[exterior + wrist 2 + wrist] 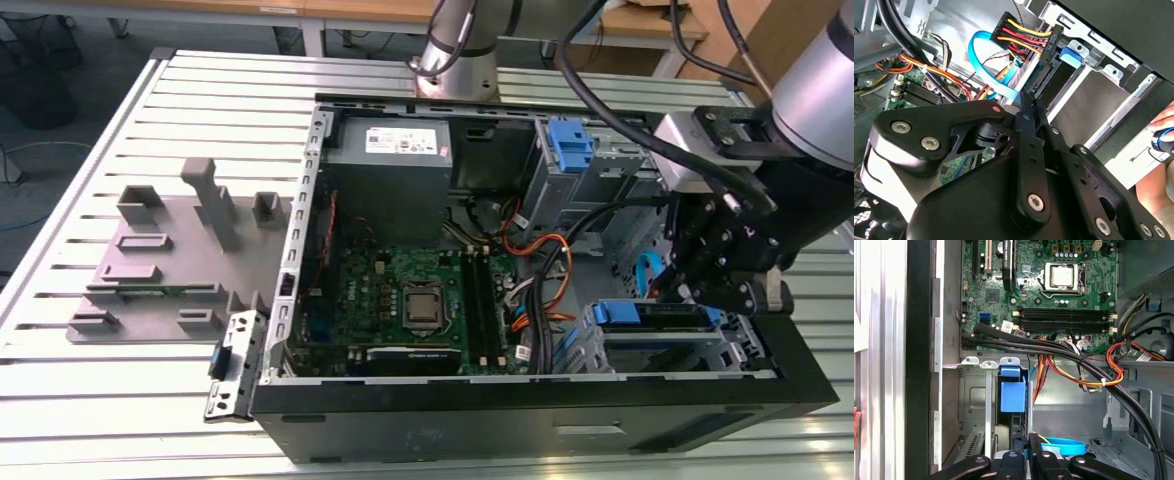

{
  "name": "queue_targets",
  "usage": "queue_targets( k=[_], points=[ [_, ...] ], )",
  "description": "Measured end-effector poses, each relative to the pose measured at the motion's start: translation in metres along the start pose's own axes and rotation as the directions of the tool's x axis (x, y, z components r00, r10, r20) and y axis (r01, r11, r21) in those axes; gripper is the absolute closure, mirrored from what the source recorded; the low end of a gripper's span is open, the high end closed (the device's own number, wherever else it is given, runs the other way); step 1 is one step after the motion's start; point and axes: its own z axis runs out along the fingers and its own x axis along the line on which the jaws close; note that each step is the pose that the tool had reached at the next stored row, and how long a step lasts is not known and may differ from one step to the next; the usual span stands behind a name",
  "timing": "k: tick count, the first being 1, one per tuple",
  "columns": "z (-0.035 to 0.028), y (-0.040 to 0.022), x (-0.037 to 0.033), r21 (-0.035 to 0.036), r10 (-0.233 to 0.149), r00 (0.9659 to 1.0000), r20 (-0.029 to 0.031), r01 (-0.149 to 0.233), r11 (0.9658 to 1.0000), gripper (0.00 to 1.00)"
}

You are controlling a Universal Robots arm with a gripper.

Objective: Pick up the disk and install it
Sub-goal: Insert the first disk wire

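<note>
The disk (654, 316) lies in the metal drive cage at the front corner of the open computer case, on the exterior view's right, with its blue carrier rails showing. Its blue carrier tab (1012, 390) (1072, 54) appears in both wrist views. My gripper (701, 298) hangs right over the disk's far end, inside the case. In the second wrist view the gripper (1026, 102) has its fingers drawn together, their tips close to a black cable connector (1046, 75). In the first wrist view the gripper (1024, 440) sits just below the blue tab.
The grey power supply (390, 140) and a blue bracket (567, 145) stand at the case's back. Motherboard (414, 300) and cable bundles (534, 250) lie beside the cage. A grey fixture (174, 250) rests on the slatted table. A person's hand (1161, 135) is just outside the case.
</note>
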Motion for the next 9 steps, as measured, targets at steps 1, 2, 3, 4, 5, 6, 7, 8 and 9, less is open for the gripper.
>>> queue_targets(
  k=[1,2,3,4,5,6,7,8,9],
  points=[
    [0.0007,0.0,0.0001,0.0,0.0,1.0,0.0001,0.0,1.0,0.84],
    [0.0012,0.0,0.0001,0.0,0.0,1.0,0.0,0.0,1.0,0.84],
    [0.0015,-0.0001,0.0001,0.0,0.0,1.0,-0.0002,0.0,1.0,0.84],
    [0.0017,-0.0006,0.0001,0.0,0.0,1.0,-0.0003,0.0,1.0,0.84],
    [0.0019,-0.0013,0.0001,0.0,0.0,1.0,-0.0001,0.0,1.0,0.84],
    [0.002,-0.0016,0.0001,0.0,0.0,1.0,-0.0001,0.0,1.0,0.84],
    [0.0021,-0.0017,0.0002,0.0,0.0,1.0,-0.0001,0.0,1.0,0.84],
    [0.0022,-0.0017,0.0004,0.0,0.0,1.0,0.0,0.0,1.0,0.84],
    [0.0023,-0.0017,0.0009,0.0,0.0,1.0,0.0,0.0,1.0,0.84]
  ],
)
